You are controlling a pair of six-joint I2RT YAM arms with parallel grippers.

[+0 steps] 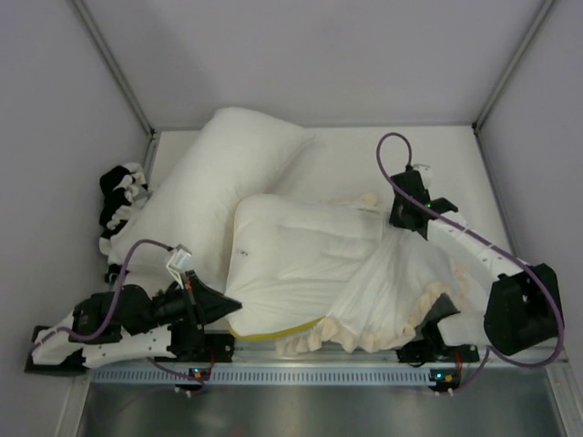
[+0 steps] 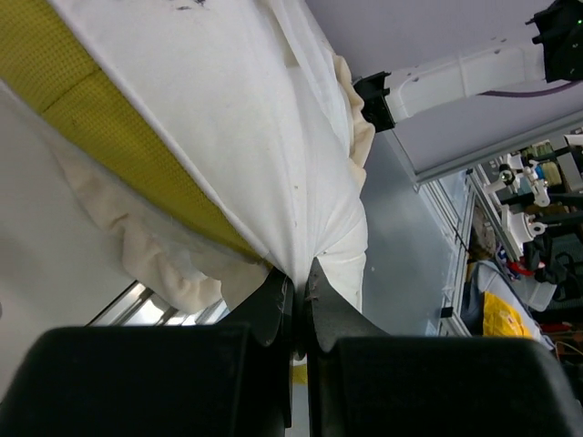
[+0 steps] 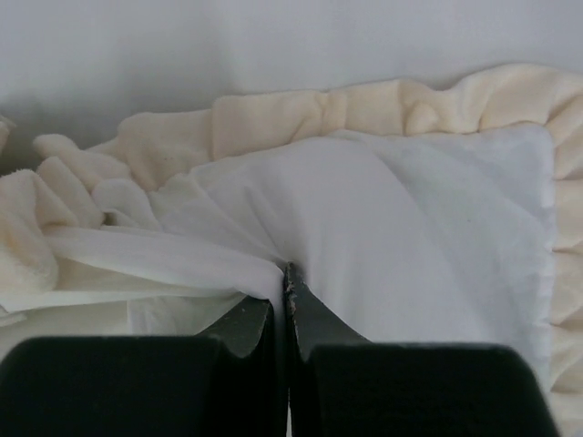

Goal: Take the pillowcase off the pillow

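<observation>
The plain white pillow (image 1: 301,246) lies in the middle of the table, its left part bare. The pillowcase (image 1: 401,282) shows its white reverse face and cream frill, bunched over the pillow's right end. My left gripper (image 1: 232,305) is shut on white fabric at the pillow's near-left corner; in the left wrist view the gripper (image 2: 299,273) pinches gathered white cloth (image 2: 228,91) beside a yellow band (image 2: 109,118). My right gripper (image 1: 401,218) is shut on the pillowcase's far edge. In the right wrist view the gripper (image 3: 284,269) pinches the white face (image 3: 410,228) just below the frill (image 3: 273,118).
A longer white pillow (image 1: 209,173) lies diagonally at the back left, touching the task pillow. A black-and-white patterned cloth (image 1: 123,196) is bunched at the left wall. The yellow strip (image 1: 273,333) shows under the pillow's near edge. A metal rail (image 1: 301,373) runs along the table front.
</observation>
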